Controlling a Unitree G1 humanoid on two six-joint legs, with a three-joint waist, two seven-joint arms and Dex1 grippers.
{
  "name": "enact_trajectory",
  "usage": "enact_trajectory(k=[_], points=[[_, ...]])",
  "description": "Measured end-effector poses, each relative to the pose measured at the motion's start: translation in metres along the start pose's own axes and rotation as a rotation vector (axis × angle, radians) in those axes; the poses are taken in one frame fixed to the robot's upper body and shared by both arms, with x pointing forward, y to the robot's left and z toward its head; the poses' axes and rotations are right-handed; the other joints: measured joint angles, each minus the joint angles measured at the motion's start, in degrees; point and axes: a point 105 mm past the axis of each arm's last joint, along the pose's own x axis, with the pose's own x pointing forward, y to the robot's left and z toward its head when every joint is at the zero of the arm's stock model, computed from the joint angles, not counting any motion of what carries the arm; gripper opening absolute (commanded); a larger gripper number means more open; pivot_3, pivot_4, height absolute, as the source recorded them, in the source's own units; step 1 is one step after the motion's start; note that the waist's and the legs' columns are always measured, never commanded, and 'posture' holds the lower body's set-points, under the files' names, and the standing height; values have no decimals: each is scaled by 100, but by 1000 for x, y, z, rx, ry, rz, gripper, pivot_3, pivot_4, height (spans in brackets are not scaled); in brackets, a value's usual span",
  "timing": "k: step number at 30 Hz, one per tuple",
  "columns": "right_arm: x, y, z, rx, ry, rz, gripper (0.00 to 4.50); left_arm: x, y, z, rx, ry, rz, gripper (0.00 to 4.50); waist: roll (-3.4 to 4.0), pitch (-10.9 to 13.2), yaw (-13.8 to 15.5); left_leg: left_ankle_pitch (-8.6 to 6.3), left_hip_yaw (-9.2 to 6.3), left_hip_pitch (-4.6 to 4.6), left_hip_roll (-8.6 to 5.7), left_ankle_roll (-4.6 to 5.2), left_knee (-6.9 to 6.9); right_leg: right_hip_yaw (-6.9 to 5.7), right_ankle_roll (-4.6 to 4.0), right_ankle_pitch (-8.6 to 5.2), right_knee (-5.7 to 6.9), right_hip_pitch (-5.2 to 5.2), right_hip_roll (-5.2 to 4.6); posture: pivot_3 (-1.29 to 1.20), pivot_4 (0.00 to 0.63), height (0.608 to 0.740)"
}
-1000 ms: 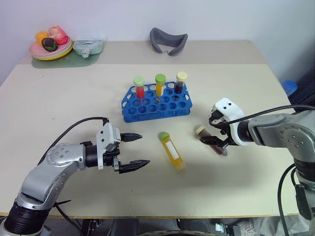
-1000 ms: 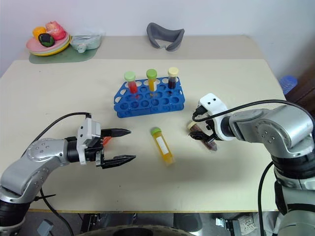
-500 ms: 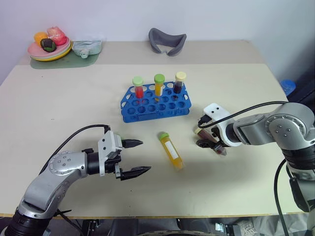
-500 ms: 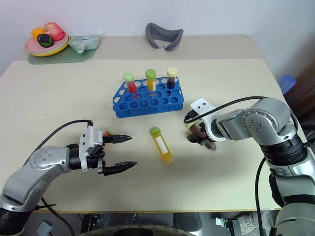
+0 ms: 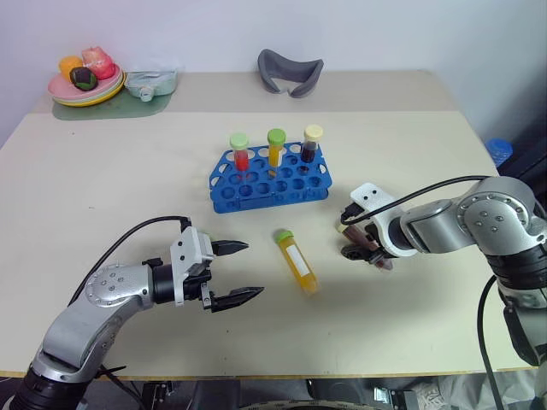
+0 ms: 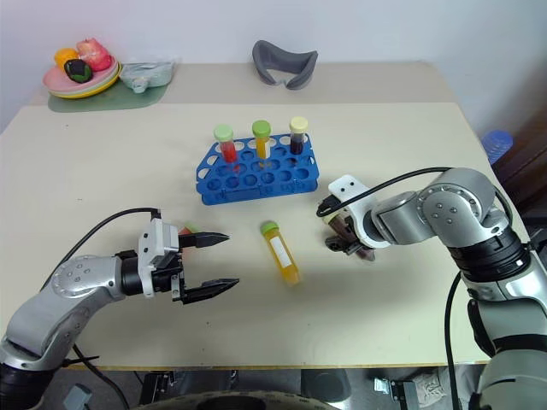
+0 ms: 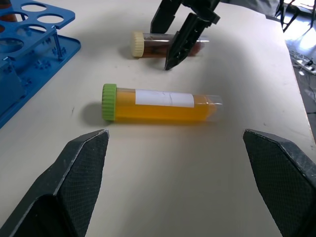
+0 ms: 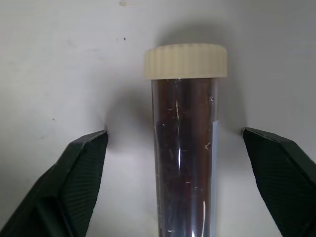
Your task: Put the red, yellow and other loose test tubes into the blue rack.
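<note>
Rack (image 5: 272,181), upper centre, holds 3 tubes upright. 3 remain flat on table (image 5: 102,205): yellow tube (image 5: 297,262) at centre, brown tube (image 8: 185,148) to its right, red tube partly hidden behind left gripper. Right gripper (image 8: 180,170) straddles the brown tube, fingers apart, not gripping. Left gripper (image 5: 232,273) hovers agape, lower left.

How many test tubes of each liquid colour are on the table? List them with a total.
Red tubes: 2, second half hidden behind left gripper
Yellow tubes: 2
Dark brown tubes: 2
Total: 6
</note>
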Motion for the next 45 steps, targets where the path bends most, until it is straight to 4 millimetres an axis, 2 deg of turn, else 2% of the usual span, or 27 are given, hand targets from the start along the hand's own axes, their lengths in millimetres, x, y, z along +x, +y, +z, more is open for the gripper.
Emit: enact_trajectory(k=[2,13,17,25,28,30,33,35,36,41,45], points=[[0,0,0,-2,-1,0,2189,0,0,0,0,0,3,4500,0,0,0,0,-1,0,0,0,0,0,0,0,0,0,1,0,150,740],[0,0,2,-8,-1,-8,2189,1,2,3,9,-12,5,4500,0,0,-3,0,-1,0,1,1,-1,0,0,0,0,-1,2,0,150,740],[0,3,2,-10,-3,2,946,2,2,5,15,-15,5,4500,0,0,-2,-1,-1,0,1,1,-1,0,0,0,0,-1,2,0,150,740],[1,3,4,-11,-10,-1,946,2,3,6,18,-17,6,4500,0,0,-6,-1,-1,0,1,1,-1,0,0,0,-1,0,2,0,150,740],[0,8,11,-36,-44,-7,946,-2,6,5,14,-15,36,4500,4,2,-21,-1,-2,0,1,1,-2,0,0,0,2,-7,4,0,150,740],[-8,15,26,-81,-153,6,946,-9,12,2,-1,-13,90,4500,12,7,-12,-1,-2,-7,1,1,-7,1,0,0,3,-18,4,0,150,740],[-44,29,80,-81,-588,63,946,-26,25,-9,-42,0,194,4500,12,7,-4,-2,-2,-11,3,4,-16,0,0,0,0,-24,5,0,150,740],[-62,31,101,-10,-807,92,946,-30,31,-10,-50,-22,242,4500,4,3,9,-2,-2,-11,3,4,-13,-3,1,0,-3,-17,3,0,150,740],[-64,29,107,29,-880,84,946,-30,33,-9,-53,-39,260,4500,2,1,21,-2,-3,-11,2,4,-7,-6,1,0,-4,-12,0,0,150,740],[-53,21,116,125,-1084,-27,946,-27,38,-4,-81,-115,312,4500,3,2,0,-1,-3,-9,0,2,-5,-6,1,0,4,-16,-2,0,150,740],[-33,18,117,188,-1202,-138,946,-21,46,10,-72,-185,336,4500,5,2,-28,1,-4,-3,3,-1,-5,-5,0,1,13,-15,4,0,150,740]])
